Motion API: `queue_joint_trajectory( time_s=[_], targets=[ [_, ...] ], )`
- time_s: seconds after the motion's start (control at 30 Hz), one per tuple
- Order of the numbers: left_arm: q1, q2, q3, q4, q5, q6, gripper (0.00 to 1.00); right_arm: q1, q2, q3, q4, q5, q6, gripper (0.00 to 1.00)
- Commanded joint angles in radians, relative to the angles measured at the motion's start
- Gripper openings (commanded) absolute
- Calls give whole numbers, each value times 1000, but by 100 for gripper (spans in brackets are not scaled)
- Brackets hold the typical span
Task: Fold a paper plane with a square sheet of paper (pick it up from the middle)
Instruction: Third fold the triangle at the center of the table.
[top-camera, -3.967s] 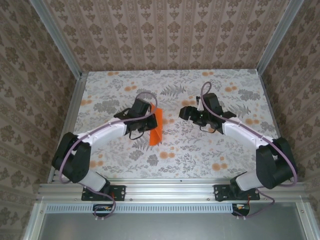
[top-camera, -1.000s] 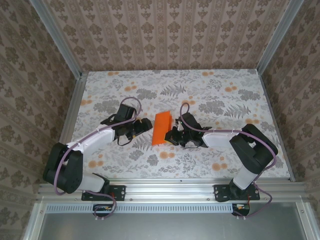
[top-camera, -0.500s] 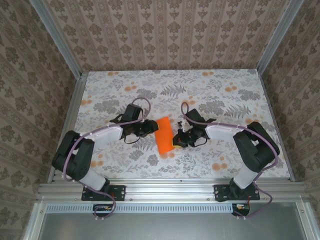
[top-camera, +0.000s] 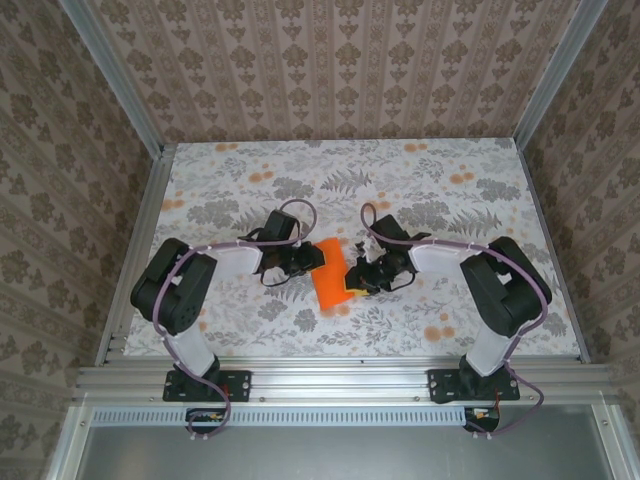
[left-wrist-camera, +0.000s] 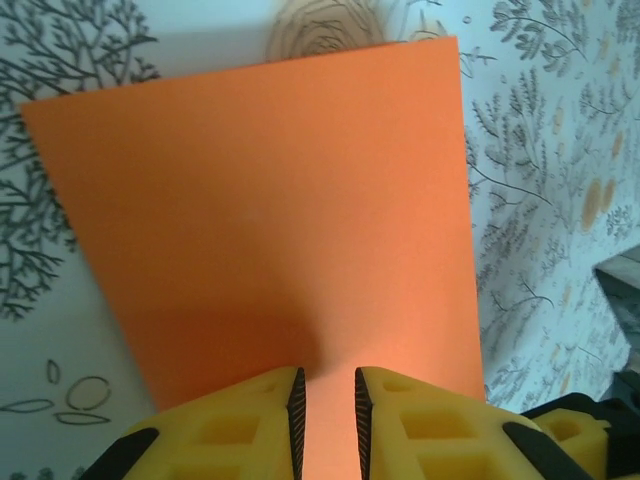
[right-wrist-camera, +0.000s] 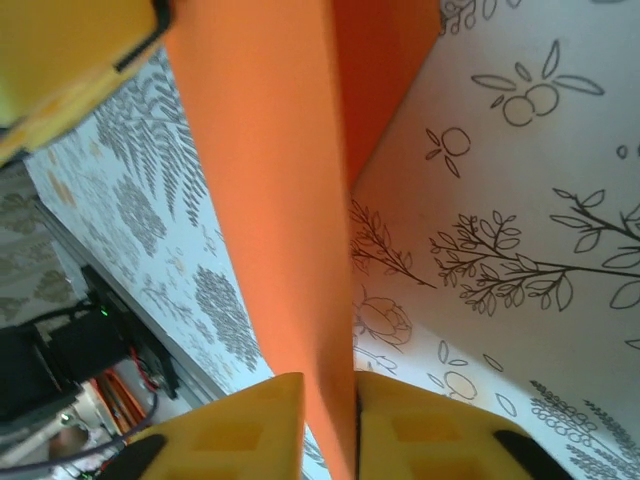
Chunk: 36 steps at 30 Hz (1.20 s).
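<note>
Sheet of paper (top-camera: 328, 274): bright orange, unmarked, a narrow rectangle seen from above; it sits in the middle of the table (top-camera: 430, 170), slightly toward the near edge, between the two pincers.
Attitude: in the right wrist view it rises steeply off the table, with a darker second face behind the front one.
Right pincer (top-camera: 352, 284): at the sheet's right, near corner; its yellow fingers (right-wrist-camera: 240, 425) are pressed onto the sheet, which runs between them.
Left pincer (left-wrist-camera: 328, 400): at the sheet's left edge; its fingers are almost together, with orange showing in the slit. Whether it is pinching the sheet cannot be told.
Arms: both reach inward from the near edge and meet at the sheet.
Table surface: grey foliage print with pale orange blotches.
</note>
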Motion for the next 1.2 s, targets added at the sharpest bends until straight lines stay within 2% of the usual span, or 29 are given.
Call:
queue_joint_trajectory(
  time_s=[0.0, 0.37, 0.67, 1.0, 1.17],
  targets=[
    [-3, 15, 4, -11, -32, 17, 22, -6, -60, -59, 111, 5, 87, 24],
    [-9, 47, 2, -6, -46, 20, 21, 7, -149, -268, 408, 38, 343, 25],
    [-9, 47, -4, -2, -47, 15, 21, 11, -108, -277, 449, 77, 386, 24],
    [-9, 27, 11, -19, -47, 13, 20, 26, -121, -294, 450, 57, 420, 10],
    [-9, 14, 25, -37, -56, 20, 21, 38, -158, -296, 391, 59, 416, 18]
  ],
)
